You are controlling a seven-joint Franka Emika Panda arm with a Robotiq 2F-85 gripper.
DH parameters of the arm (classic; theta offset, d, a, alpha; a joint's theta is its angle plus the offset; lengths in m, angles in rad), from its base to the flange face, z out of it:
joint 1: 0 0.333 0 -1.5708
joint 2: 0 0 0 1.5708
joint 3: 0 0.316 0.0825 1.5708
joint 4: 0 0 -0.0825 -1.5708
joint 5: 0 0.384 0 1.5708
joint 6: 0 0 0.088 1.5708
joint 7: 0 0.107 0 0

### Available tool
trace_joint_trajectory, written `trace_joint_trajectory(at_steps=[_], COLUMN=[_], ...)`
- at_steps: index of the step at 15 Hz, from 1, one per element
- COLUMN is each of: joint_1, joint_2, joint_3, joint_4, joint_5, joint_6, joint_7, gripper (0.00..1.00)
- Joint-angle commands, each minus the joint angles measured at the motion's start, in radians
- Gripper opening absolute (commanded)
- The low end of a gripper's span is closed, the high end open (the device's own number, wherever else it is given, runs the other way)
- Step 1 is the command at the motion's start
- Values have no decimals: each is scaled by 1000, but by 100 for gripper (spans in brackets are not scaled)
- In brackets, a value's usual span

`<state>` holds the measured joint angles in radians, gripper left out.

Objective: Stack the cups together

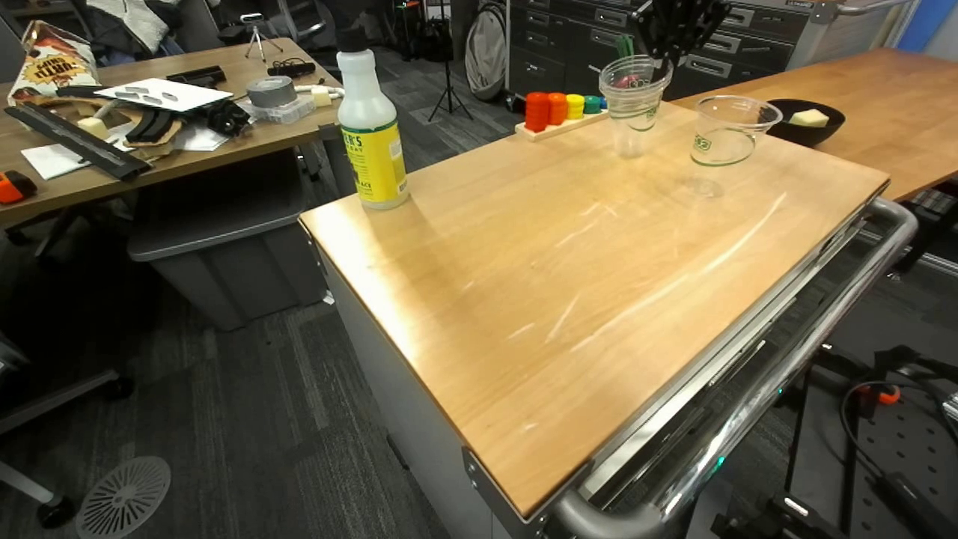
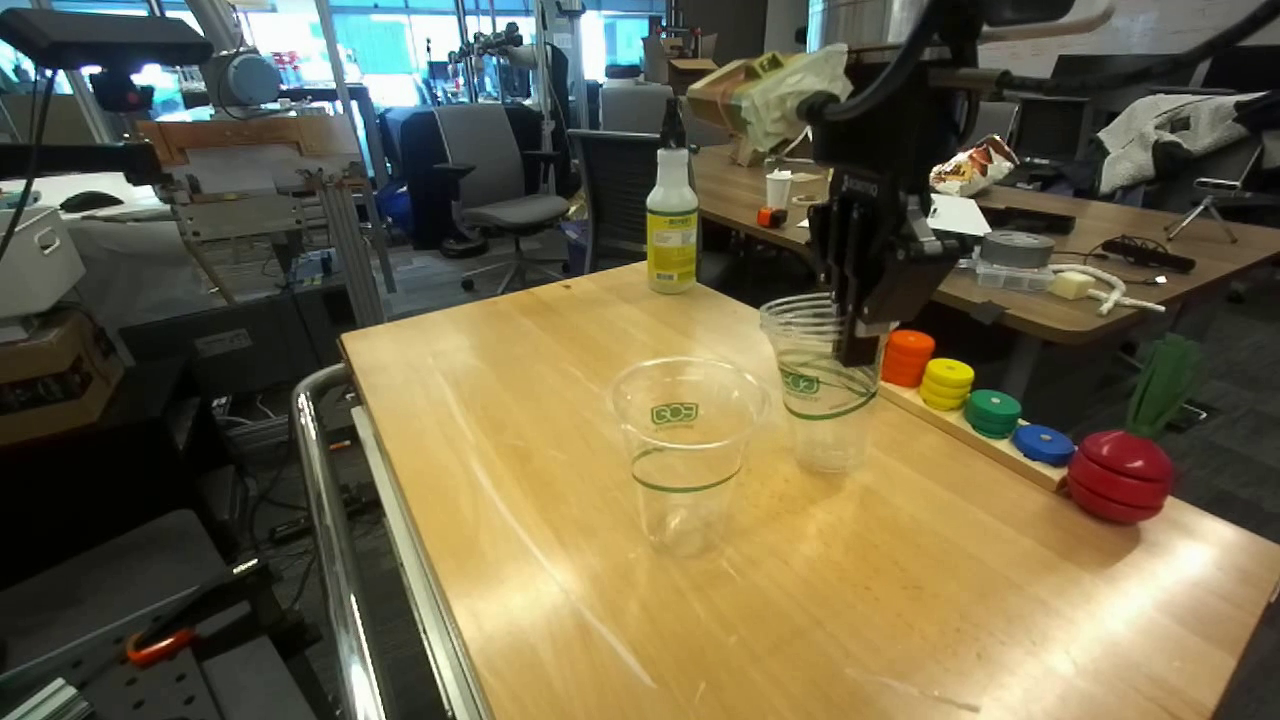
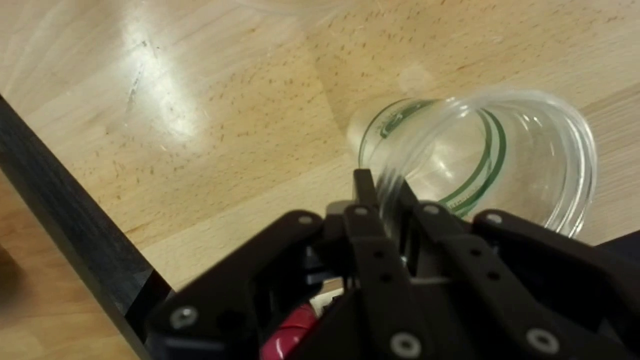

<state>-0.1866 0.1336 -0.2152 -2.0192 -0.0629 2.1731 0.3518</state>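
At two o'clock from the lone cup (image 2: 690, 455), as an exterior view framed it, the nested cups (image 2: 815, 390) stood near it on the worktop (image 2: 900, 580). Several rims showed; I could not fix the count. The fingers (image 3: 365, 187) were pinching the nested walls at about eight o'clock on the rims in the wrist view, one finger inside, one outside. Lone and nested alike stood mouth upward, long axis vertical, wider end on top. I judged the plastic light, thin-walled and slippery, likely to flex and buckle under a hard squeeze. The rim and the wall just below it I rated the soundest hold. In my assessment the pinch had to take every layer, or an outer cup could slip away during a lift.
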Motion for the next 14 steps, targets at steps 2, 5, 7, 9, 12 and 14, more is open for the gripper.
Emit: trace_joint_trajectory(at_steps=[2, 5, 7, 9, 12, 14], joint_1=[-24, -33, -37, -41, -42, -44], joint_2=[-63, -161, -237, -318, -458, -542], joint_3=[-12, -20, -23, -23, -21, -20], joint_4=[2, -32, -59, -92, -177, -235], joint_5=[104, 130, 133, 140, 156, 163], joint_6=[-18, 3, 13, 16, 5, -16], joint_7=[-16, -24, -28, -35, -66, -91], gripper=[2, 2, 2, 2, 2, 2])
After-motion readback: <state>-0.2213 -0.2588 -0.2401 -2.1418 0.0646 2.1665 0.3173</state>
